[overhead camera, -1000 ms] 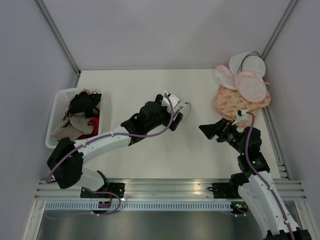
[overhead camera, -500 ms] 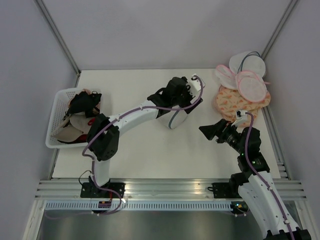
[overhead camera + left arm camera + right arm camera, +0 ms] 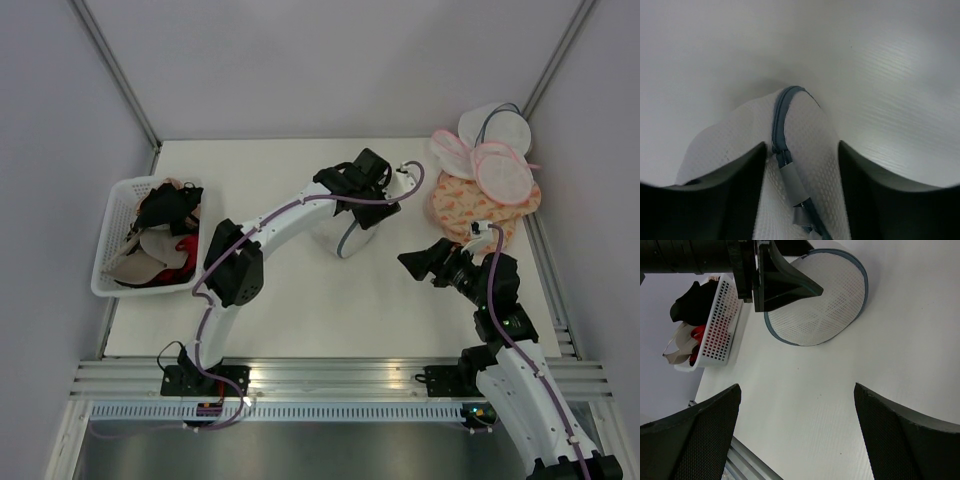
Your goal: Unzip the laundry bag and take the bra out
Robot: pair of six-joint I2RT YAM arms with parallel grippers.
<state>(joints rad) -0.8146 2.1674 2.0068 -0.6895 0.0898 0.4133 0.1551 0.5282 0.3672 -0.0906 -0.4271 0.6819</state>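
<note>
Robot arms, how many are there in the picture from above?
2. The left arm reaches across to the mesh bag in the middle; the right arm is by the right edge.

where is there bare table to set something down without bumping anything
Widest bare table is the near strip in front of the laundry bag, between the basket and the right gripper. Also free: the far strip behind the left arm, along the back wall. Crowded: the far right corner with the pile of bags, and the full basket.

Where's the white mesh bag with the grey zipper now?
In the top view, the laundry bag sits near centre under the left gripper, left of the peach patterned bags.
</note>
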